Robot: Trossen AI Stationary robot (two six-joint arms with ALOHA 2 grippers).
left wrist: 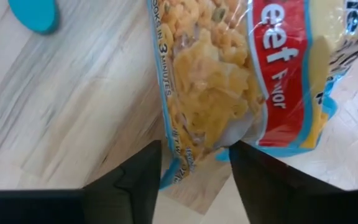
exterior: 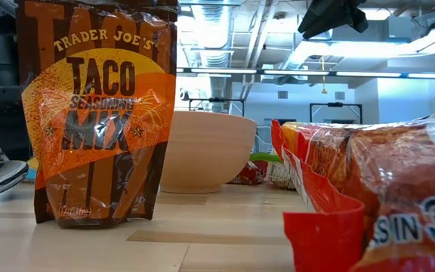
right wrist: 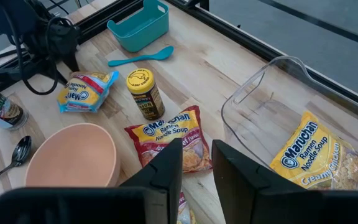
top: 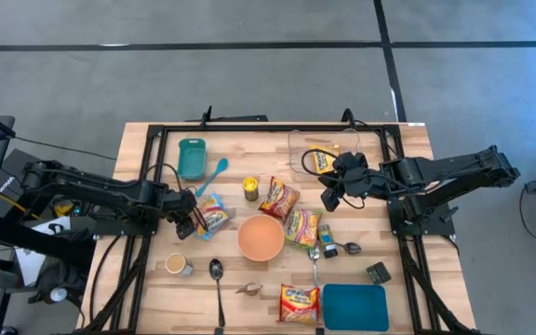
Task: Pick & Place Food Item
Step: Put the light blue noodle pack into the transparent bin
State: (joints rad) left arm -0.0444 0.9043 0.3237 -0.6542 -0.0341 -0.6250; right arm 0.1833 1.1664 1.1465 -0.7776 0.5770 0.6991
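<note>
A blue-edged beef ramen packet [top: 214, 216] lies on the wooden table left of the bowl; it also shows in the left wrist view [left wrist: 229, 81]. My left gripper [top: 191, 223] is open and low at the packet's left end, with one finger on either side of its near corner [left wrist: 191, 171]. A clear container [top: 316, 154] at the far right holds a yellow ramen packet [right wrist: 312, 155]. My right gripper [top: 332, 194] hangs above the table just in front of that container, empty, its fingers a little apart [right wrist: 197, 171]. My left gripper's fingers [left wrist: 143, 177] stand on either side of the packet's near corner [left wrist: 188, 163]. I cannot tell whether they touch it. The packet lies flat on the table.
A peach bowl [top: 261, 237], a spice jar [top: 249, 189], red ramen packets [top: 279, 197] [top: 301, 226] [top: 298, 302], a teal bin [top: 192, 156], a teal spoon [top: 214, 174], a teal lid [top: 355, 307], a cup [top: 177, 264] and metal spoons [top: 217, 274] crowd the table. A taco mix pouch [exterior: 97, 113] stands upright close to the low camera.
</note>
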